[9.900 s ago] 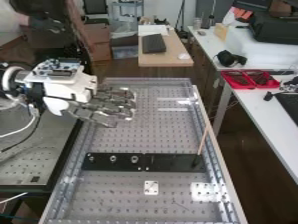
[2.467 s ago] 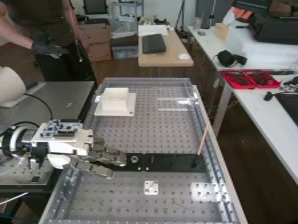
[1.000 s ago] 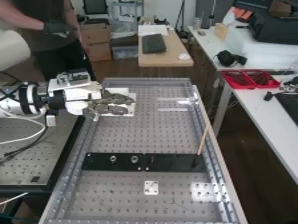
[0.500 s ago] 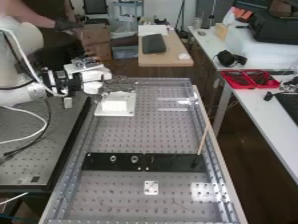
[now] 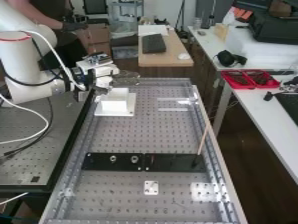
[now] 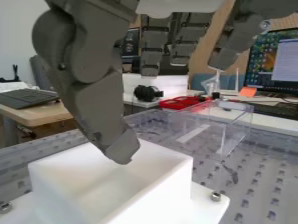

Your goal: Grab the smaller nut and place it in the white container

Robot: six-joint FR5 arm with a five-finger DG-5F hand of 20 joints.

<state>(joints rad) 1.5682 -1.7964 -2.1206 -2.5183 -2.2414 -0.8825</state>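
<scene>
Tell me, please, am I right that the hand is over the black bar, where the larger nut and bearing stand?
No, the high view shows the hand by the white container; the larger nut and bearing stand on the bar.

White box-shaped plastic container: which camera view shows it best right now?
The wrist view: it looks across at the white container from close by, past the dark grey hand. The high view shows the container farther off, on its white base plate.
</scene>
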